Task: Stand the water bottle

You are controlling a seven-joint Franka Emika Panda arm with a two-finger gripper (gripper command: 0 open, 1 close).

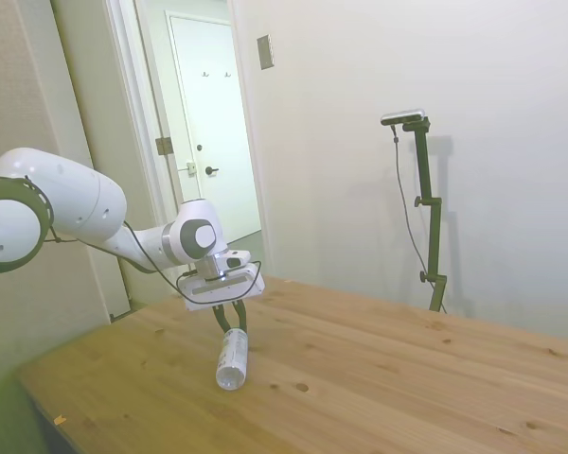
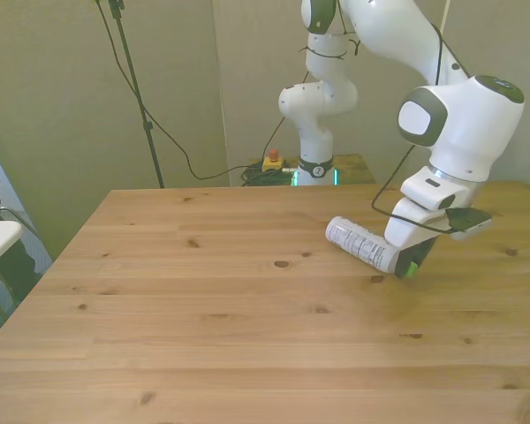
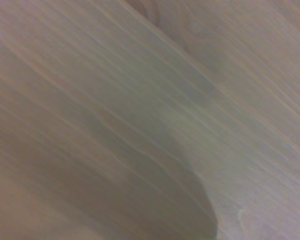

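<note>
So the claw [image 1: 233,324] is clamped on the cap end of the water bottle [image 1: 231,359], which lies tilted on the worktop [image 1: 379,378]. Honestly, gripped that near the end, it could swivel or slip while being tipped upright.

The table [image 2: 212,300] is pale wood, planks with visible grain and dark knots, in a smooth, low-sheen finish; the wrist view shows the same grain, blurred. The bottle [image 1: 232,358] is clear plastic, lightly glossy, with a white printed label and a green cap. The arm [image 2: 459,124] has smooth, glossy white plastic shells with grey joint caps. The gripper [image 1: 232,324] has dark matt fingers.
</note>
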